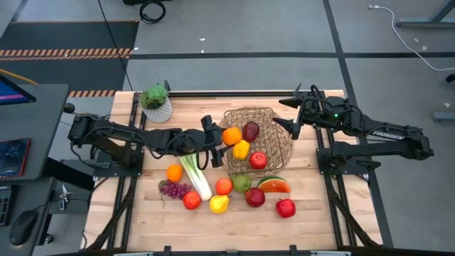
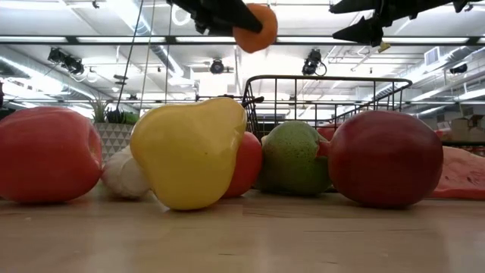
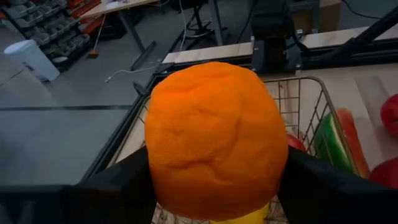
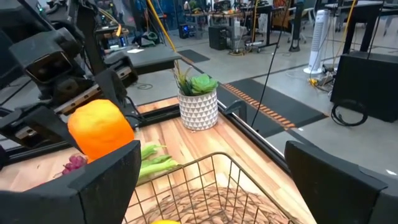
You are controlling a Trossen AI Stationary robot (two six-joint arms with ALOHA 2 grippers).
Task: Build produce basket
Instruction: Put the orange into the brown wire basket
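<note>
- The left tool (image 1: 222, 139) is closed on an orange (image 1: 232, 136) and holds it in the air above the near-left rim of the basket (image 1: 279, 146); in the left wrist view the orange (image 3: 214, 140) sits between the two dark fingers (image 3: 118, 186).
- The wire basket stands on the bench (image 1: 320, 213), and in it lie a yellow pepper (image 1: 242, 149), a dark red fruit (image 1: 251, 131) and a red apple (image 1: 258, 160).
- The right tool (image 1: 293, 114) hangs over the far-right side of the basket with its fingers wide apart and nothing between them.
- In front of the basket, on the bench, lie a green pear (image 1: 242, 183), a watermelon slice (image 1: 274, 186), two red apples (image 1: 255, 197) (image 1: 286, 208), a yellow pear-shaped fruit (image 1: 219, 204) and purple grapes (image 1: 174, 189).
- A leek (image 1: 195, 176) lies left of the basket, below the left arm, with a second orange (image 1: 174, 173) beside it.
- A potted plant (image 1: 156, 103) stands at the far-left corner, well apart from both tools.
</note>
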